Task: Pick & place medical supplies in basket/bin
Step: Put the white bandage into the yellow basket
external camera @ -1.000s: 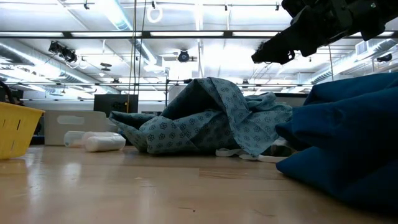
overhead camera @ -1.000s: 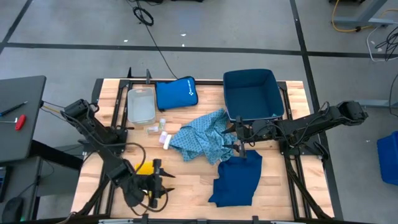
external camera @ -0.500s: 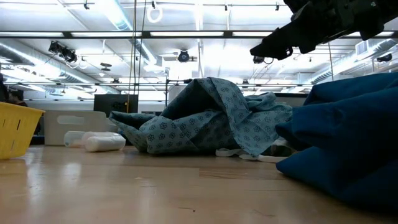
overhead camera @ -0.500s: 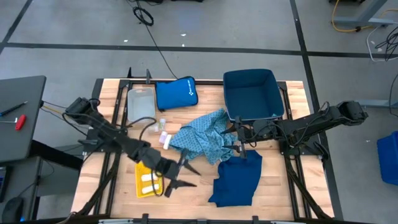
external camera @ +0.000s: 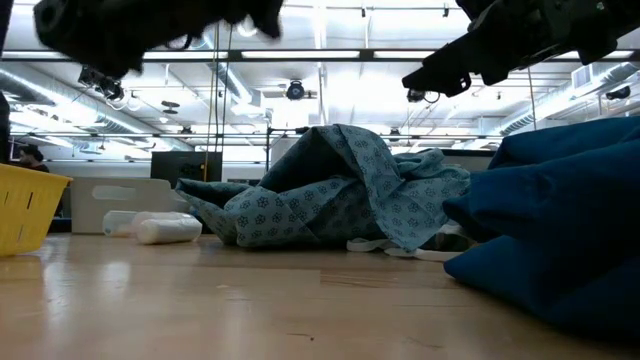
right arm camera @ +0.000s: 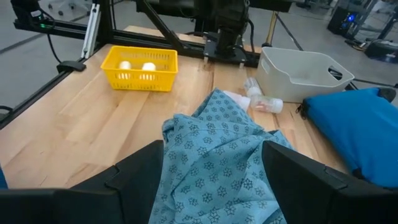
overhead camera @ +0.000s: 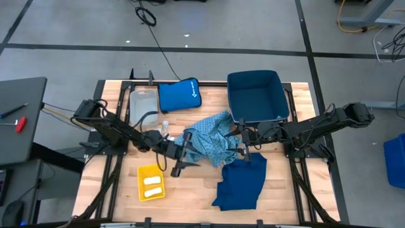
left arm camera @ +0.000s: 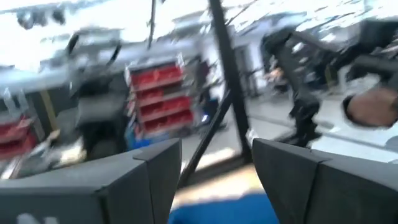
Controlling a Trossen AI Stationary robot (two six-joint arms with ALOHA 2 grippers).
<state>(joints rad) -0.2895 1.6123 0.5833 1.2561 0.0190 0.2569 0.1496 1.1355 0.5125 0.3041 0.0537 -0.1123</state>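
Patterned garment [overhead camera: 209, 142] between open, empty left fingers [overhead camera: 183, 154] and right fingers [overhead camera: 240, 144]

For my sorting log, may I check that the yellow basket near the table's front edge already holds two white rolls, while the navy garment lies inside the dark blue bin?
Not quite. The navy garment lies on the table in front of the dark blue bin, not inside it, as the high view shows. The rest holds: the yellow basket near the front edge holds two white rolls.

Wood table [overhead camera: 196, 183]; patterned cloth garment [overhead camera: 209, 142]; plastic basket [overhead camera: 152, 182].
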